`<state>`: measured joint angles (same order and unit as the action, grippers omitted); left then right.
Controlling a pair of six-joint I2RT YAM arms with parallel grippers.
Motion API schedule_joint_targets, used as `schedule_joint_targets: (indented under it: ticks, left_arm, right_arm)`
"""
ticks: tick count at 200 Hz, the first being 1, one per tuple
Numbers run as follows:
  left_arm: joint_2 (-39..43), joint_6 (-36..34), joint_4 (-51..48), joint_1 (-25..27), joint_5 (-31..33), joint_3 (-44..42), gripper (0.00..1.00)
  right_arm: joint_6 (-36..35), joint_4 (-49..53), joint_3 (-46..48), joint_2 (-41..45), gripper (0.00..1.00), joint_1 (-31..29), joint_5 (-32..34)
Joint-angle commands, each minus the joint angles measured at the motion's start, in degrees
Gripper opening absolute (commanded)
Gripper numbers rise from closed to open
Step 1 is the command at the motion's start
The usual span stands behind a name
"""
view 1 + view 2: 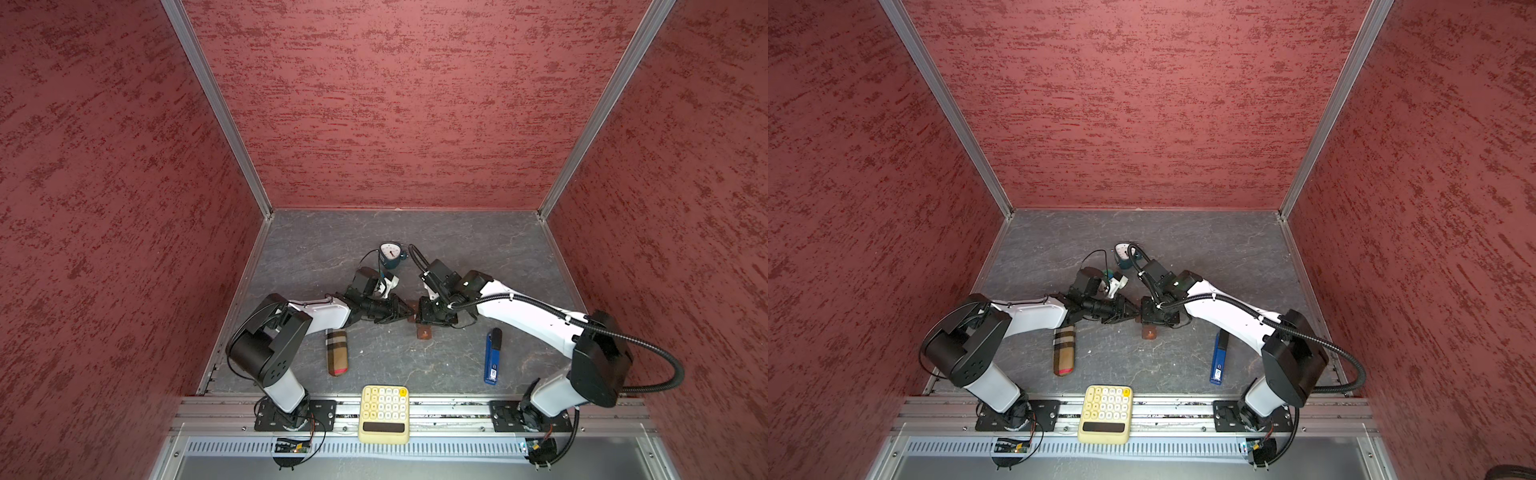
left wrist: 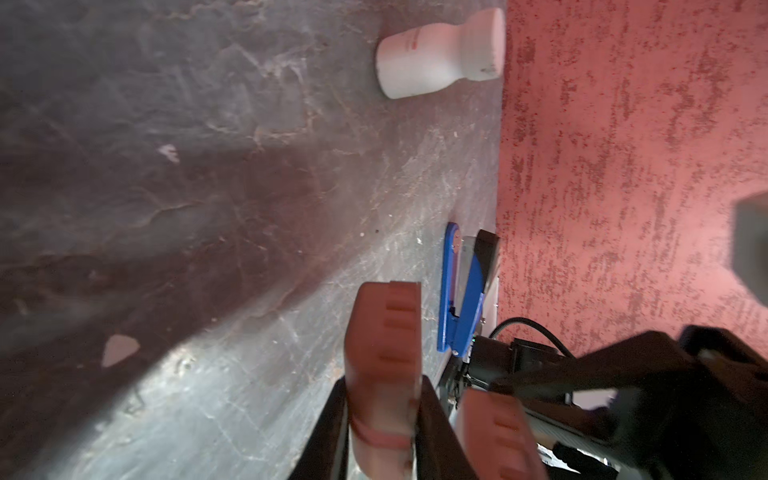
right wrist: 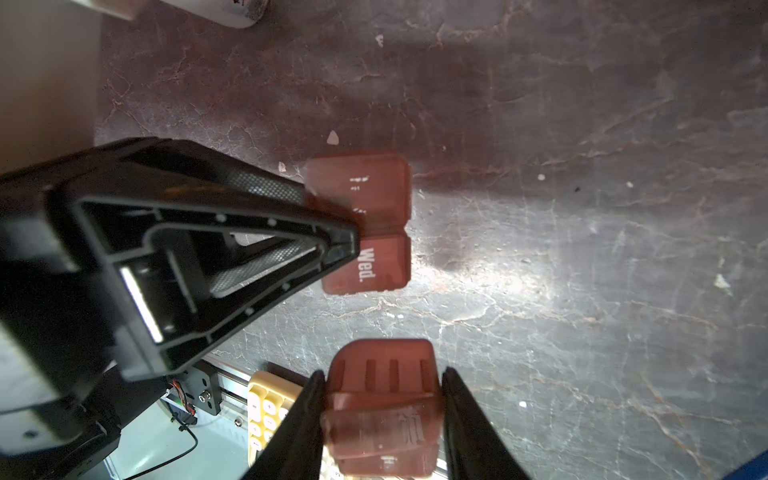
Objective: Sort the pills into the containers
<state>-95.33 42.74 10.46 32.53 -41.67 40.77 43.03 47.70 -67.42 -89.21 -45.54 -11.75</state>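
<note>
Currently we note the left end effector (image 2: 382, 380) clenched on the first container piece (image 2: 384, 324), lid marked "Wed.", held just ahead of the right end effector (image 3: 382, 374), which grasps the second container piece (image 3: 384, 415) between its fingers. We see the two pieces close but apart. Pale specks mark the surface (image 3: 602, 332) beyond the right end effector.
</note>
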Motion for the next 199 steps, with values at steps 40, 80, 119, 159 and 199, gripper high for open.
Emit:
schedule_joint_targets:
  ticks: [40, 80, 119, 159, 199]
  left_arm:
    - [-6.04, -2.41, 1.60, 0.56, 3.10, 1.64, 0.00]
    - [-7.19, -4.00, 0.06, 0.64, 4.48, 1.40, 0.06]
    - [-6.96, -4.82, -1.30, 0.66, 5.06, 1.24, 0.16]
    - [-5.71, -5.93, -3.32, 0.69, 5.75, 1.11, 0.37]
    - [-3.72, -6.44, -4.55, 0.45, 5.98, 0.93, 0.58]
  right_arm:
    - [0.90, 0.46, 0.00, -1.59, 0.43, -0.16, 2.17]
    - [1.51, 1.38, -0.22, -2.18, 0.43, -0.11, 3.22]
    - [1.46, 1.95, -0.94, -2.68, 0.43, -0.08, 3.66]
    - [1.53, 2.30, -1.25, -2.76, 0.43, -0.08, 3.92]
    - [1.78, 2.79, -1.83, -2.82, 0.43, -0.08, 4.36]
